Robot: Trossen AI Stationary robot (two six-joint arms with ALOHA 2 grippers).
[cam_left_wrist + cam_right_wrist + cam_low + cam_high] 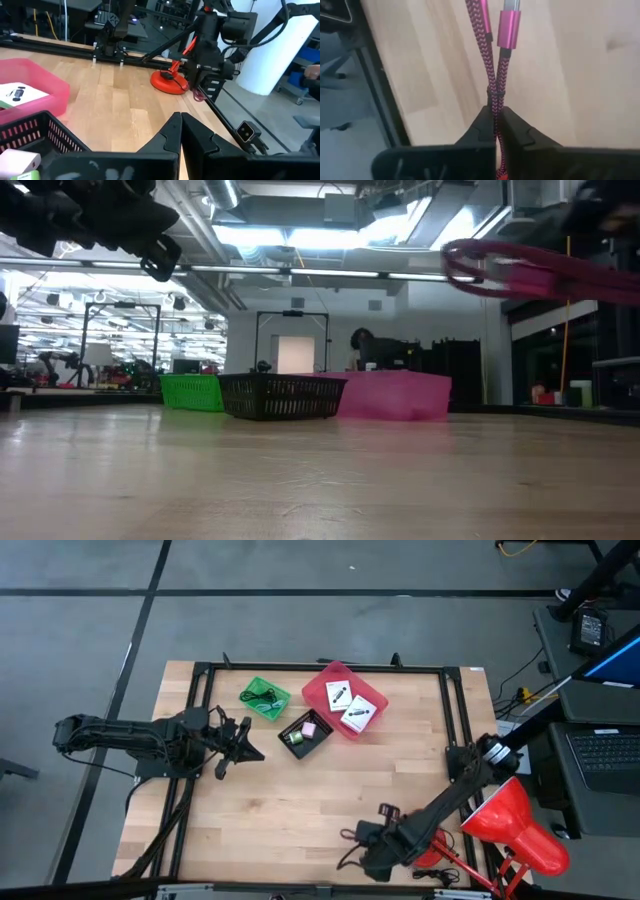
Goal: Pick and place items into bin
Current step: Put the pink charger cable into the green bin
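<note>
The right pincer (496,117) is shut tight on the soft, light, floppy pink cord (492,65), gripping its doubled-up middle.

Braided maroon cord (492,75) (doubled over) pinched between the jaws.

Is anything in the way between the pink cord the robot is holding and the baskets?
Nothing visible is. The right gripper is shut on the pink cord near the table's front edge. Bare wood lies between it and the pink bin, black basket and green basket. The left gripper waits beside them.
</note>
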